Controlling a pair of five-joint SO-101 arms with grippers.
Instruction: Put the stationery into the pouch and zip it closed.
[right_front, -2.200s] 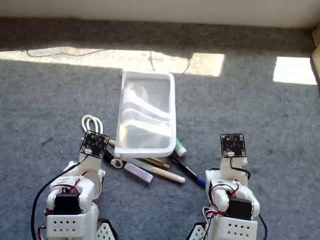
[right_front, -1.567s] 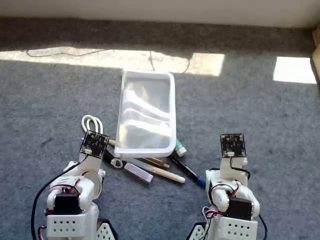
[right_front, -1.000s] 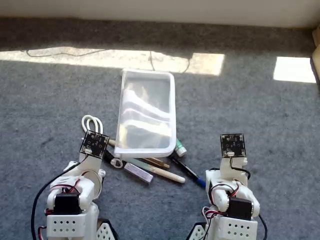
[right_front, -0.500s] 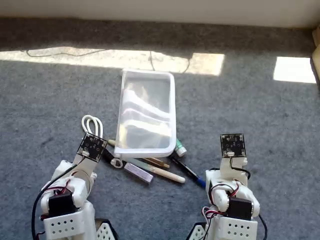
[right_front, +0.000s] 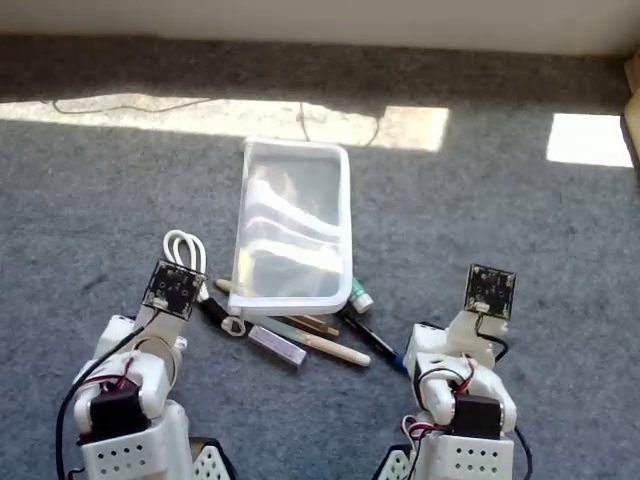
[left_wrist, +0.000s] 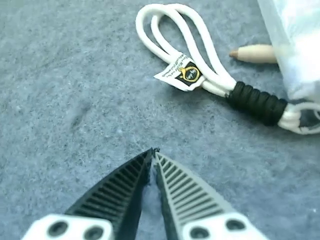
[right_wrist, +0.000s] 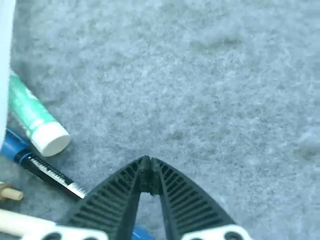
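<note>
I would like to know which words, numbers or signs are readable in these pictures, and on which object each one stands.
On the tag of the white cord: a round black-and-yellow emblem with lines of print beside it, too small to read.
On the blue pen: white marks along the dark barrel, too blurred to read.
No other text can be read.

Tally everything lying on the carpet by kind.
Pouch: 1
White cord loop: 1
Green-and-white tube: 1
Clear flat case: 1
Blue pen: 1
Cream stick: 1
Wooden sticks: at least 1, overlapped
Total: at least 7
</note>
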